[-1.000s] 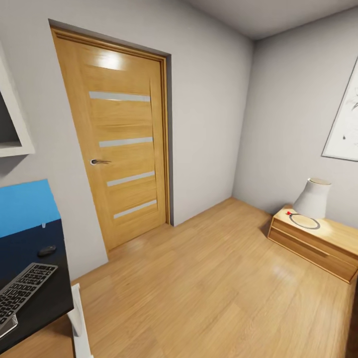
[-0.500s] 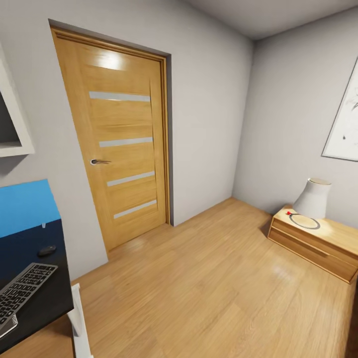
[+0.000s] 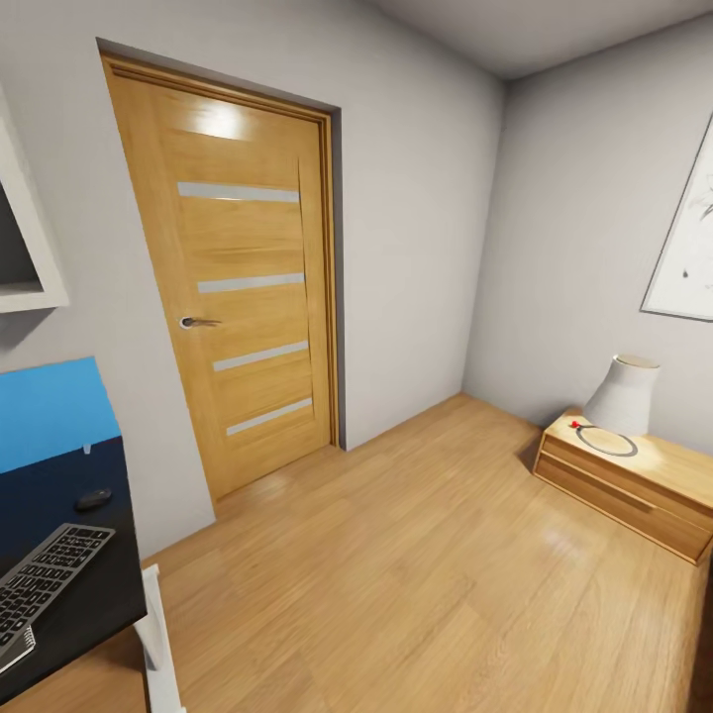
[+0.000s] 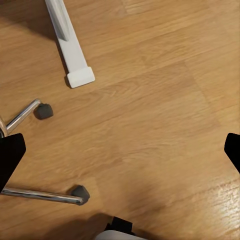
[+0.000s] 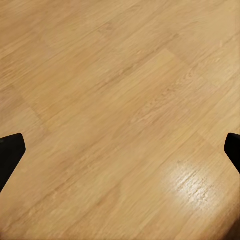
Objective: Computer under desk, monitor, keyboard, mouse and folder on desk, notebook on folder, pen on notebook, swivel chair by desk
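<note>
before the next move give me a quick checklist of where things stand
1. Keyboard on the desk: ok.
2. Mouse on the desk, near the keyboard: ok.
3. Left gripper open, nothing held: ok.
4. Right gripper open over bare floor: ok.
5. Swivel chair base near a white desk leg: ok.
6. Folder, notebook and pen stacked on the desk: cannot tell.
</note>
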Available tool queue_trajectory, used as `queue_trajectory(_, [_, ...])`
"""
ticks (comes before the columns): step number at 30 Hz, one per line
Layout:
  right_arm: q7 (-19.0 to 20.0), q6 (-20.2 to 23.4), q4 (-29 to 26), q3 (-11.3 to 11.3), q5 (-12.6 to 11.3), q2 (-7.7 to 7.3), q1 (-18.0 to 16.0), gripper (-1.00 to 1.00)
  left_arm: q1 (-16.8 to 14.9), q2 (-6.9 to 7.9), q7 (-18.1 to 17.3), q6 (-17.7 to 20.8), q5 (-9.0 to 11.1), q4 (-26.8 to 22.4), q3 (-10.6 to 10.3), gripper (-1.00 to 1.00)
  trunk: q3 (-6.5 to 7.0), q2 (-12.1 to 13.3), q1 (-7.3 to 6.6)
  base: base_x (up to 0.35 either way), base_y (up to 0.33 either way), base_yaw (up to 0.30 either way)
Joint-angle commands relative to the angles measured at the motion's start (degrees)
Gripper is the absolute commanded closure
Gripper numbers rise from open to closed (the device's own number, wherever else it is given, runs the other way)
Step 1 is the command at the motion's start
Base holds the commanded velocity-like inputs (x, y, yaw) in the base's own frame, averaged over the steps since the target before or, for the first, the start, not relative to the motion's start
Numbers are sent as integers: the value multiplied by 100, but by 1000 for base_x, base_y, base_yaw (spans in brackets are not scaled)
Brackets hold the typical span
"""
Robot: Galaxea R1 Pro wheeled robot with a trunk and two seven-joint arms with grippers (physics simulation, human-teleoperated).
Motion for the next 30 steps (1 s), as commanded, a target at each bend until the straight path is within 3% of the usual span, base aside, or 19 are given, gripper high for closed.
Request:
queue_trajectory(1, [-23,-17,3,17,-16,0,-4,-100,-2,-3,4,-12,-9,-1,22,-100,-7,-5,1,0,0,0])
queue_trajectory(30, [-23,-17,3,17,-16,0,-4,-100,-2,-3,4,-10,-9,-1,22,-100,-7,-5,1,0,0,0])
